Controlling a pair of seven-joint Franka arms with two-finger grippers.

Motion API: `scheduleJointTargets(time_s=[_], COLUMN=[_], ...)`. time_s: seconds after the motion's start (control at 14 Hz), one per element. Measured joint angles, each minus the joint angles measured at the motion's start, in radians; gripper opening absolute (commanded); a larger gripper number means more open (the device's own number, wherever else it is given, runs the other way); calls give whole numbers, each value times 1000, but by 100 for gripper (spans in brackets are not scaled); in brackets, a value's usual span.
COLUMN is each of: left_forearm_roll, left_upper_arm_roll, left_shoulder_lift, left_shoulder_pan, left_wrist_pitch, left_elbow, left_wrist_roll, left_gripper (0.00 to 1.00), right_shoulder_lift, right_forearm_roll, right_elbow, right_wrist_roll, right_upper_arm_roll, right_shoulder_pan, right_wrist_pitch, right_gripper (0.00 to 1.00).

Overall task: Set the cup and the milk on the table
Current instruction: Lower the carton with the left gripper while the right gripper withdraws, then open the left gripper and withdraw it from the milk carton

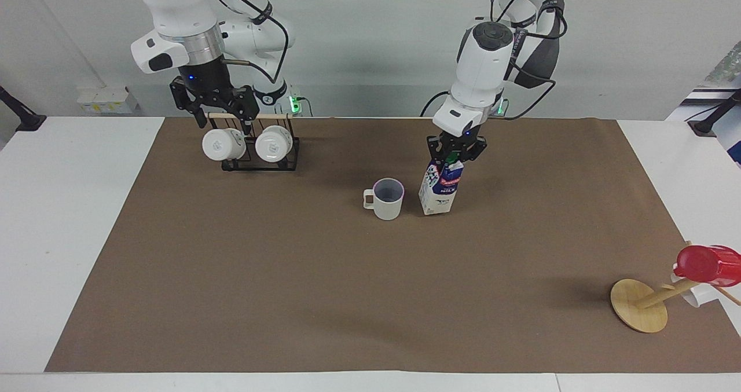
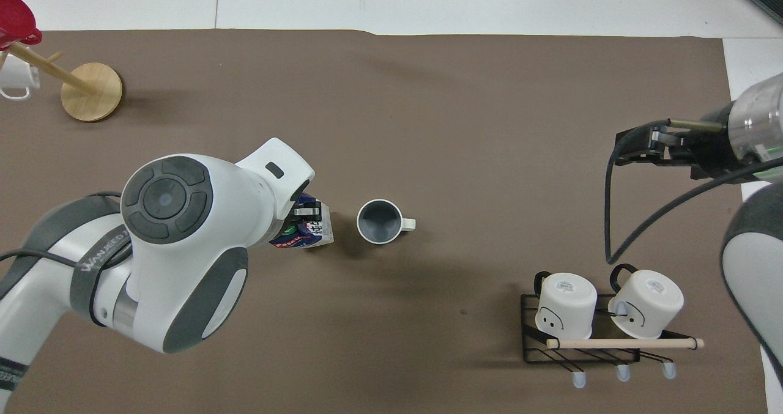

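Facing view: left gripper (image 1: 456, 149) clamping the top of the milk (image 1: 439, 187), carton leaning slightly, base at or just above the tabletop (image 1: 69, 218) just beside the cup (image 1: 386, 198), both near the middle, toward the robots' edge. Judging: levelling the carton flat before letting go, keeping clear of the cup. Right gripper (image 1: 213, 103) still moving away with fingers apart, high up and off to the side of the mug rack (image 1: 255, 149).

Overhead view: milk (image 2: 309, 233) mostly hidden under the arm, beside the cup (image 2: 379, 221); contact unreadable here.
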Motion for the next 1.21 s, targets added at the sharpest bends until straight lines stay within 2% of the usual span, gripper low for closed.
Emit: scheduleJointTargets(time_s=[0.36, 0.5, 0.79, 0.93, 1.21], left_forearm_roll=[0, 0, 1, 1, 4], left_upper_arm_roll=[0, 0, 1, 6, 27], left_shoulder_lift=[24, 24, 24, 21, -2], left_shoulder_pan=[0, 0, 0, 0, 32], left_wrist_pitch=[53, 53, 53, 30, -180], left_elbow=[-32, -32, -28, 9, 159], left_wrist_roll=[-1, -1, 0, 2, 97], left_gripper=[35, 100, 100, 100, 100], right_shoulder_lift=[-15, -17, -17, -17, -17], right_forearm_roll=[-1, -1, -1, 0, 0], right_elbow=[19, 27, 43, 46, 47], right_wrist_roll=[-113, -119, -119, -119, -119], right_upper_arm_roll=[-24, -25, -23, -23, -24], right_shoulder_pan=[-48, -62, -62, -61, -67], right_wrist_pitch=[-67, -101, -106, -106, -106], right_gripper=[100, 100, 100, 100, 100])
